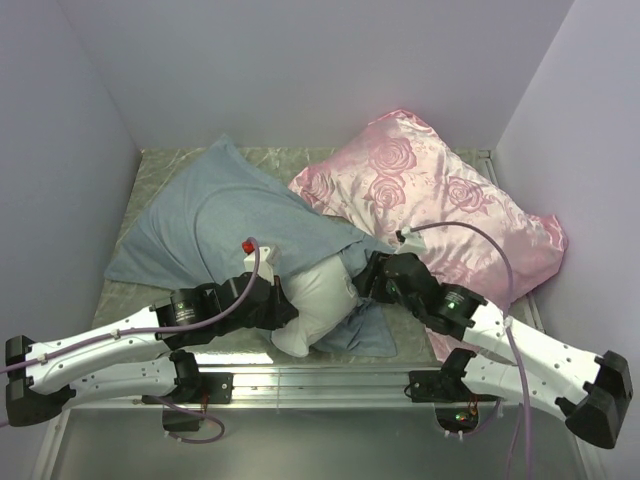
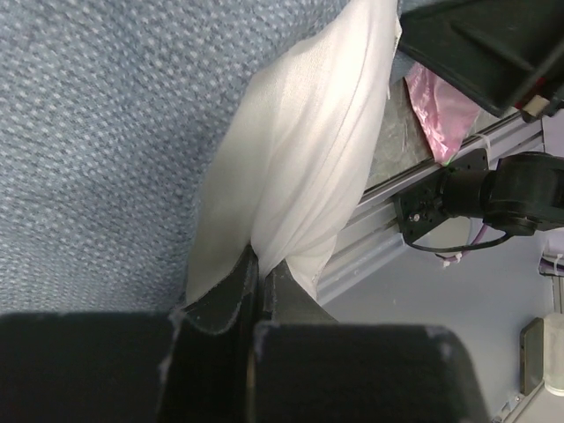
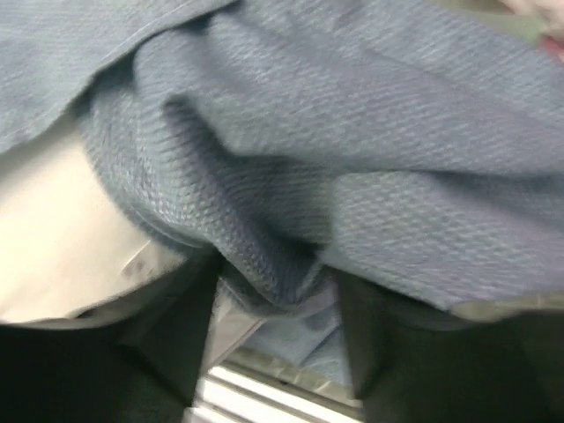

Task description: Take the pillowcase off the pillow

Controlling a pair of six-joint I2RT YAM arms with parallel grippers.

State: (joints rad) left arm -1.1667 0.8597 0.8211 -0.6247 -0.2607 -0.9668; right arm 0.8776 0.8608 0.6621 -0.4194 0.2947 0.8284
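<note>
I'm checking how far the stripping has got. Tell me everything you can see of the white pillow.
The pillow is plain white and plump, in soft, finely woven-looking cloth. Only its near end shows, poking out of the grey-blue pillowcase on the near side between the two arms. The rest is hidden inside. The pillowcase opening drapes around the exposed end. The left gripper is shut on a gathered pinch of the white fabric, and long creases run up from that grip.

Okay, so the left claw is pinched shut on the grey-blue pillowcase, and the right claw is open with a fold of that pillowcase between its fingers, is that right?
Not quite. The left claw is pinched shut on the white pillow, not on the grey-blue pillowcase; the left wrist view shows it. The right claw is open with a fold of that pillowcase between its fingers, as you said.
</note>
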